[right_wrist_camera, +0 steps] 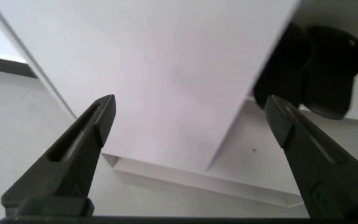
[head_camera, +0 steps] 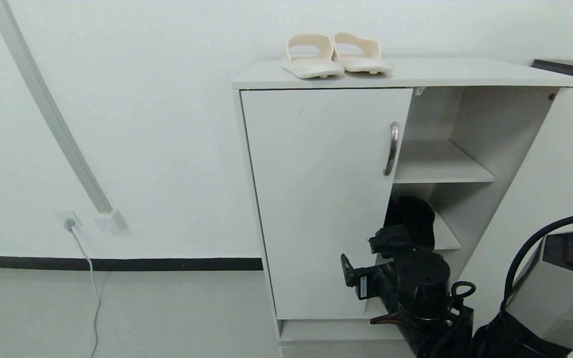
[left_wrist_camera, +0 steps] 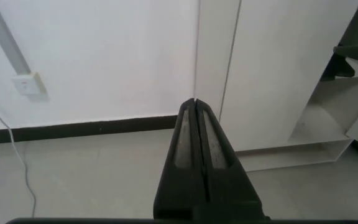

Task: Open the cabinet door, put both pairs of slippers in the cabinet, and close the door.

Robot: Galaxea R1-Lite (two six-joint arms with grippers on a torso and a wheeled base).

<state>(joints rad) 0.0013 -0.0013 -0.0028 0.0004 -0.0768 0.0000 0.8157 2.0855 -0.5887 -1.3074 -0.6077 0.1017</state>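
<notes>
A pair of cream slippers (head_camera: 336, 55) sits on top of the white cabinet (head_camera: 465, 72). The cabinet's left door (head_camera: 321, 199) is shut, its metal handle (head_camera: 392, 148) at the inner edge. The right door (head_camera: 560, 189) stands swung open. Inside, a pair of black slippers (head_camera: 413, 221) (right_wrist_camera: 319, 68) rests on the lower shelf; the upper shelf (head_camera: 440, 166) is bare. My right gripper (head_camera: 366, 256) (right_wrist_camera: 188, 124) hangs open just in front of the left door's edge, below the black slippers and apart from them. My left gripper (left_wrist_camera: 195, 118) is shut on nothing, low over the floor left of the cabinet.
A wall socket (head_camera: 70, 223) with a cable trailing to the floor sits left of the cabinet, beside a slanted grey conduit (head_camera: 47, 109). Open floor (head_camera: 117, 313) lies to the left. A dark piece of furniture (head_camera: 572, 67) shows beyond the cabinet's right side.
</notes>
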